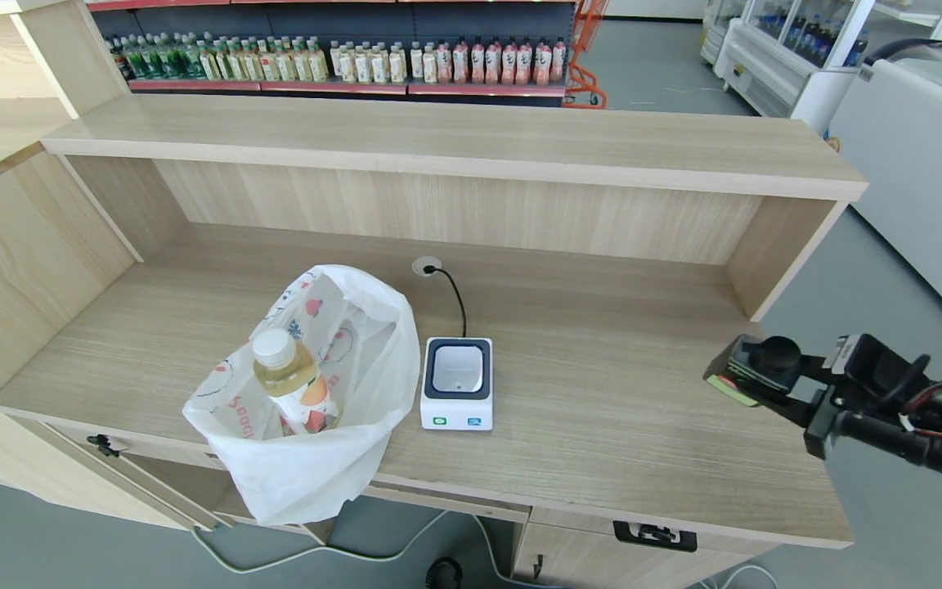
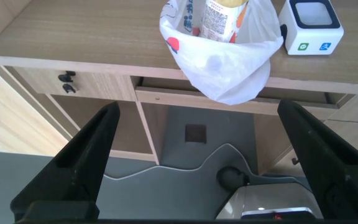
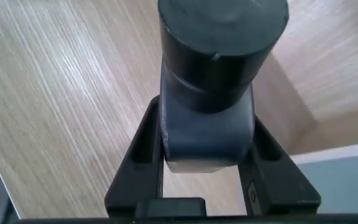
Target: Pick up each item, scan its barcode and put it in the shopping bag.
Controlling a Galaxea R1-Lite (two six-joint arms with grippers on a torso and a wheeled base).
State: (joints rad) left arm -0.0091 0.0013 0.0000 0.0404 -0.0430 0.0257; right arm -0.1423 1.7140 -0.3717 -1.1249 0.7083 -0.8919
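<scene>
Wooden shop surface [image 1: 602, 393]: left hand [image 2: 201, 155] gapes wide below its front edge; shopping bag [image 1: 377, 327] holds one bottle [image 1: 291, 380]; scanner [image 1: 457, 384] just beside; right hand [image 3: 207, 155] grips a dark-capped item [image 1: 733, 383] at the right edge, likely awaiting scanning: next, barcode toward scanner

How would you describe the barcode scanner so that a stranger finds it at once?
Look at the wooden counter. Near its front edge a white shopping bag holds a bottle; the scanner sits right of it. It alone is a small white box with a dark-framed window and a black cable.
</scene>
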